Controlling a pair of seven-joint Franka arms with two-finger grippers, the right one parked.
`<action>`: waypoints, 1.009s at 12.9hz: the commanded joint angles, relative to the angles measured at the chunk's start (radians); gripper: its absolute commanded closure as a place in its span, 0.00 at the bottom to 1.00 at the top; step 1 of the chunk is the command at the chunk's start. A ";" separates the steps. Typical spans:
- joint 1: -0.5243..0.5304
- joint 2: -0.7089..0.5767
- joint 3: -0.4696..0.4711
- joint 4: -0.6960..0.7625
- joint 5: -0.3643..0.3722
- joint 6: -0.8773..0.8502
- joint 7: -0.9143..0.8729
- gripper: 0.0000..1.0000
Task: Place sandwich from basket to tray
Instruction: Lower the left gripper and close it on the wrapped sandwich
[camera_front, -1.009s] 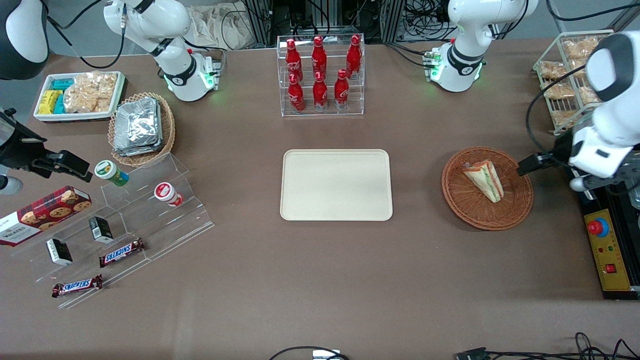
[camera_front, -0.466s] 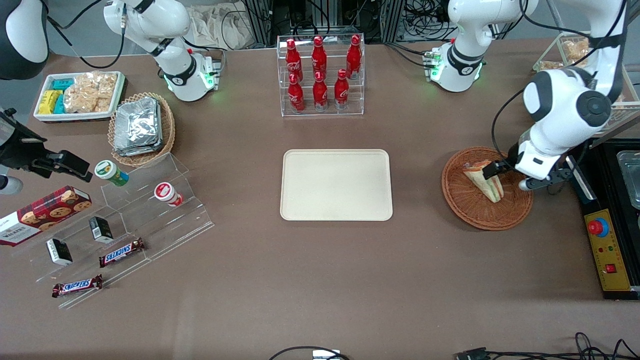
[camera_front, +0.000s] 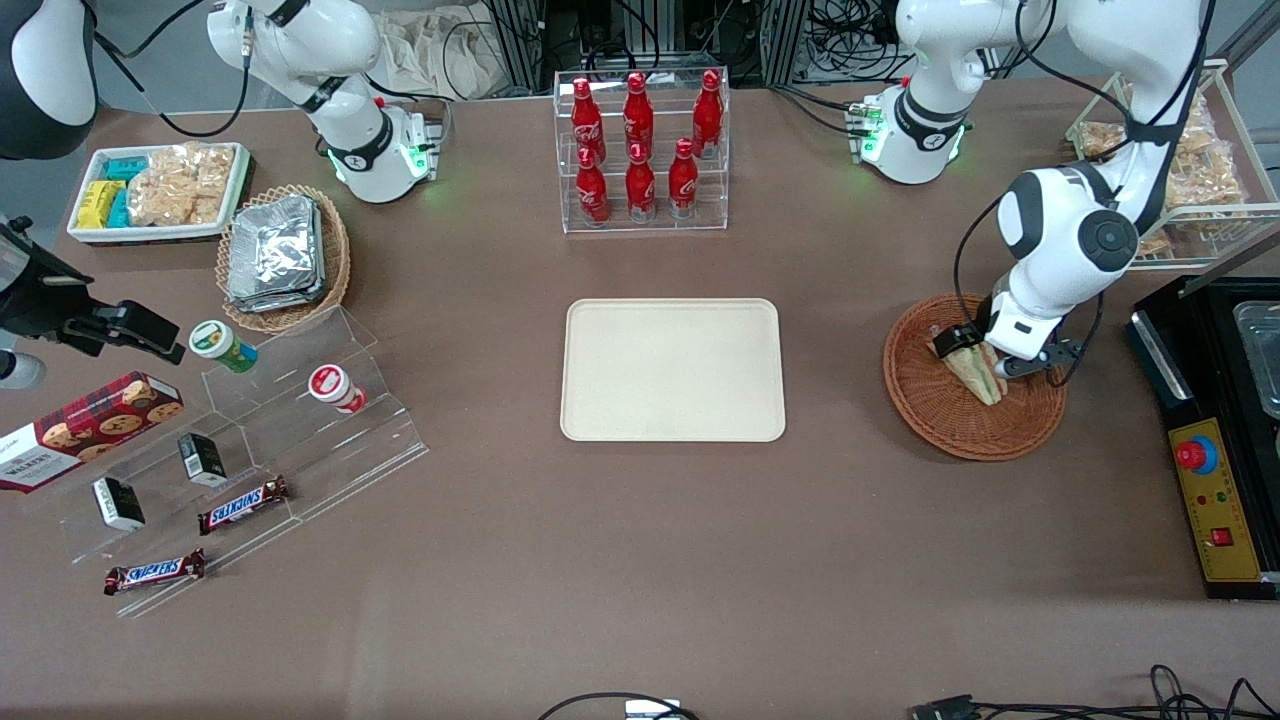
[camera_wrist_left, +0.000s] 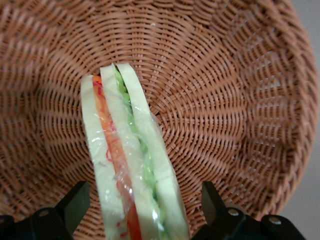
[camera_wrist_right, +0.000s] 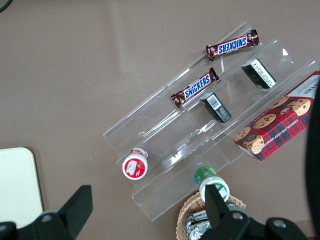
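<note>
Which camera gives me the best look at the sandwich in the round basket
The left wrist view: the sandwich fills it, layers clear, between the open gripper fingers. The front view shows it small, partly covered by the arm. The right wrist view misses it.

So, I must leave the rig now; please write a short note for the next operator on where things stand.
Gripper: open, still above the sandwich and basket, coming down, not closed.
Sandwich: lies in the basket, toward the working arm's end of the table.
Tray: at table centre, nothing on it.
Done: part of the approach only.
Left: finish lowering, close on the sandwich, lift, carry to the tray, release.
</note>
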 joint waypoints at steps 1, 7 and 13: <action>-0.010 0.022 0.001 0.002 0.003 0.032 -0.004 0.02; -0.009 0.020 0.001 0.005 0.017 0.033 0.002 0.84; -0.010 -0.043 0.001 0.034 0.020 -0.048 -0.001 0.84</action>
